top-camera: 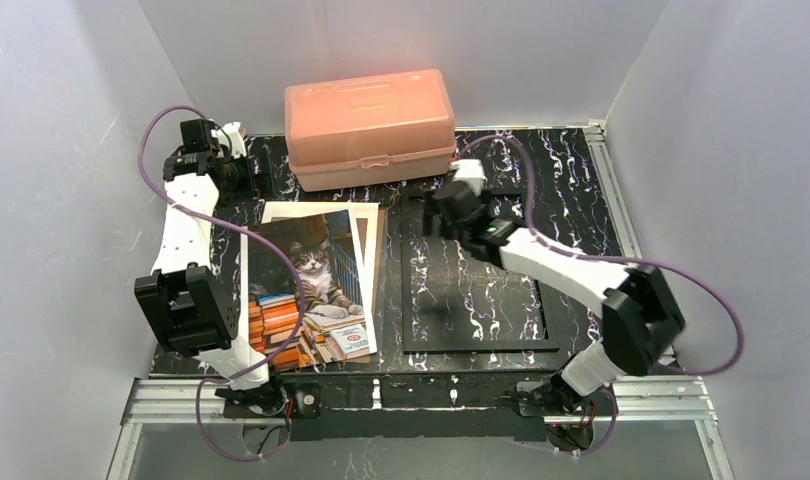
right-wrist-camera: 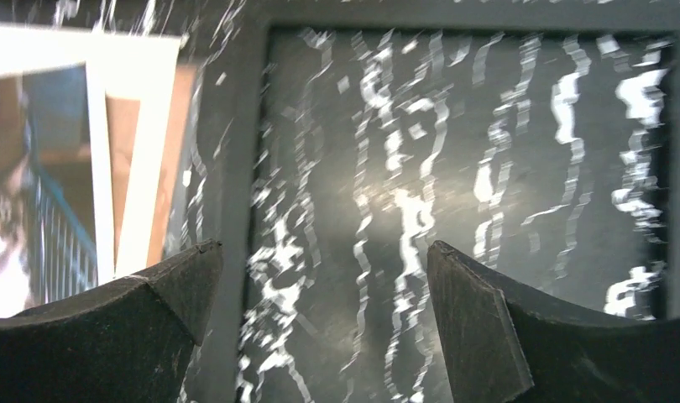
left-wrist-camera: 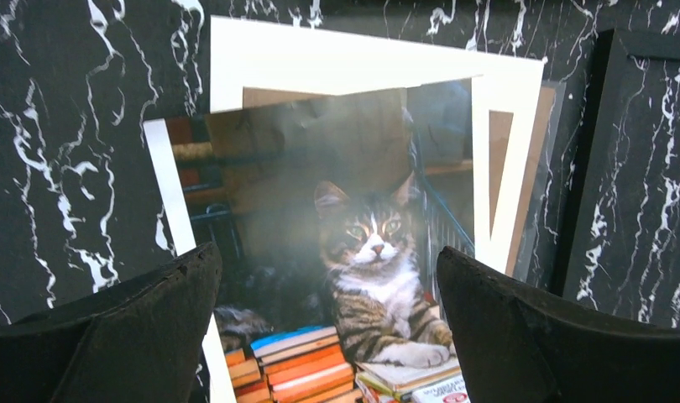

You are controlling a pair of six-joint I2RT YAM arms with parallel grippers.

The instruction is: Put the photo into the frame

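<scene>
Left pincer (left-wrist-camera: 328, 250) spread over the photo (left-wrist-camera: 362, 243) (cat side up), right pincer (right-wrist-camera: 324, 244) spread above the frame (right-wrist-camera: 240, 168).

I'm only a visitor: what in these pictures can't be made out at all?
Lower left corner of the photo: top view, left arm covers it.
Bottom of the photo: left wrist view, cut off by the picture's edge.
Part of the frame's right side: top view, right arm covers it.
Whether the frame has glass: right wrist view, too blurred.
Inside of the box: top view, lid shut.
</scene>
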